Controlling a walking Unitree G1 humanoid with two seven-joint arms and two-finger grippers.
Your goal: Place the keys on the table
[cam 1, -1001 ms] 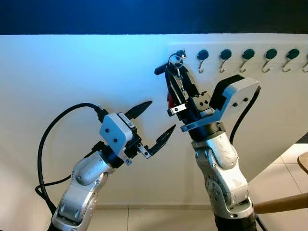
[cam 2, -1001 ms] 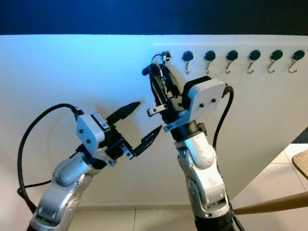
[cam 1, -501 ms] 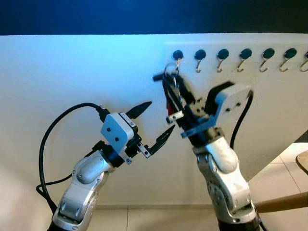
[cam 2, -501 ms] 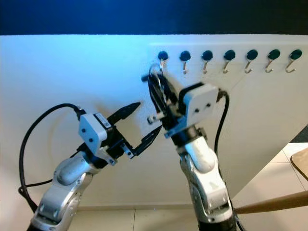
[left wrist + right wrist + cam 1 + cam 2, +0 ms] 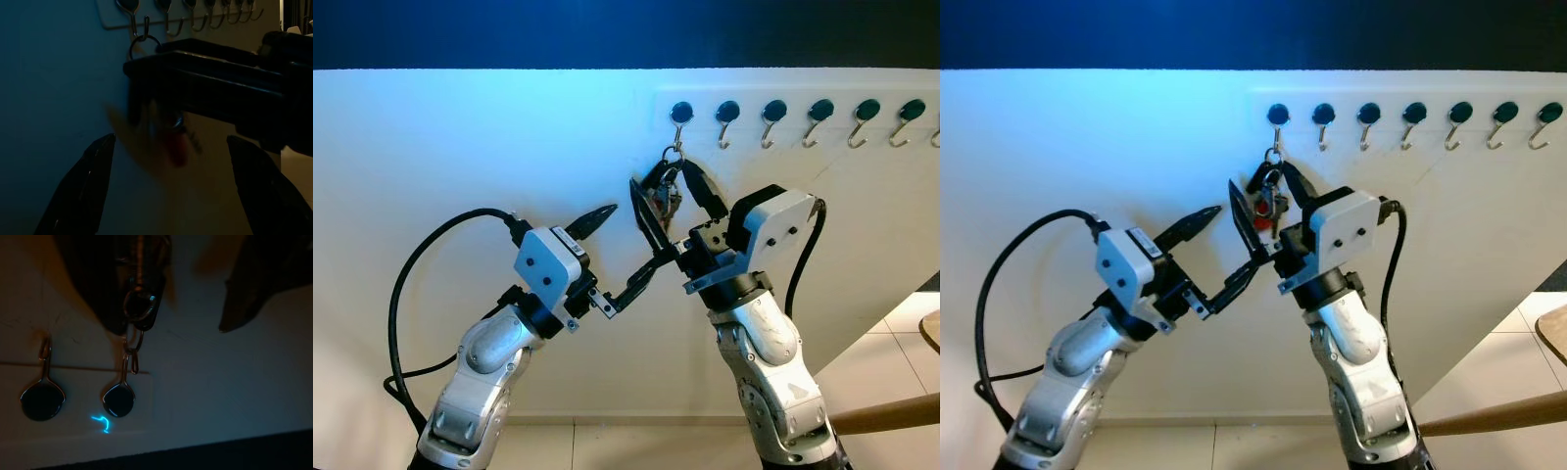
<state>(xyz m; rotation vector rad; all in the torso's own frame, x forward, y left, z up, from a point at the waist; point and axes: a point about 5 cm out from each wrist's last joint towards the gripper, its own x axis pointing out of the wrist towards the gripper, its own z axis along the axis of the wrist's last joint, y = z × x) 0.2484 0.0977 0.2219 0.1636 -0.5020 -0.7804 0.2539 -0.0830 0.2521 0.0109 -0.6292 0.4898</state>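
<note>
Keys [image 5: 667,191] hang on leftmost hook [image 5: 679,119] | right gripper [image 5: 673,195] spread around keys | left gripper [image 5: 625,249] spread, below hook

A row of metal hooks [image 5: 773,117] with dark round heads was fixed on the white wall [image 5: 460,137]. Below, a tiled floor [image 5: 891,343] and a wooden pole [image 5: 886,413] were visible.

Shiny metal keys [image 5: 1271,204] are hanging by a glinting ring on a polished metal hook [image 5: 1276,125] with a glossy dark cap, against a smooth matt white wall [image 5: 460,147]. The right tool [image 5: 668,196] is showing matt black plastic fingers.
</note>
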